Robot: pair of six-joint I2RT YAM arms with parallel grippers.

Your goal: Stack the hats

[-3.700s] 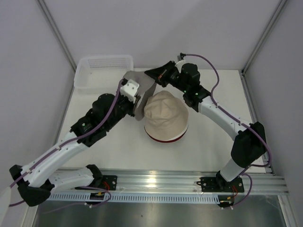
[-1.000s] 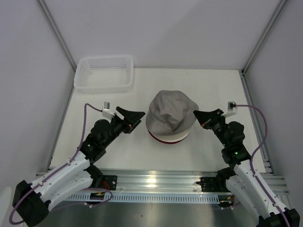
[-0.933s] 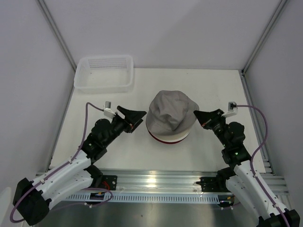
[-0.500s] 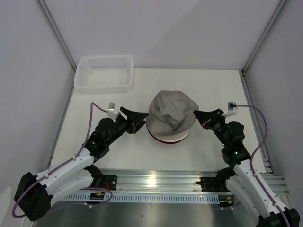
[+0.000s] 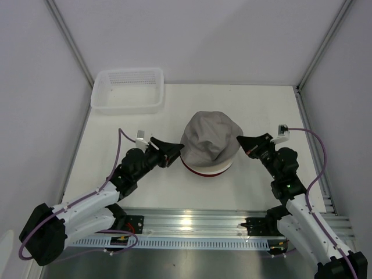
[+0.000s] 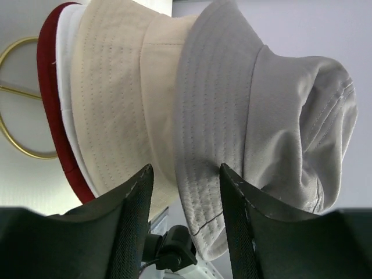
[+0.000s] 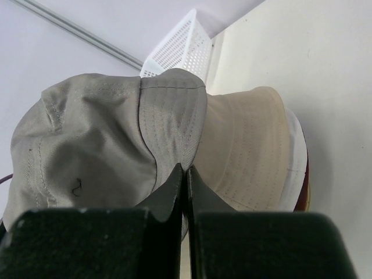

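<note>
The four hats sit in one stack at the table's middle. The grey hat (image 5: 209, 136) is on top, with the beige hat (image 6: 122, 99), the white hat (image 6: 65, 87) and the dark red hat (image 5: 203, 170) under it. My left gripper (image 5: 174, 150) is open at the stack's left side. In the left wrist view (image 6: 185, 171) the grey brim (image 6: 209, 145) shows in the gap between its fingers. My right gripper (image 5: 239, 139) is shut on the grey brim's right edge (image 7: 174, 116).
A white mesh basket (image 5: 125, 106) stands at the back left, also in the right wrist view (image 7: 180, 49). A thin gold ring (image 6: 23, 154) lies on the table under the stack. Walls close in the table at left, right and back.
The grey hat, earlier held by both grippers behind the stack, now tops it. In the last second my left gripper moved right to the brim. The right gripper barely moved.
</note>
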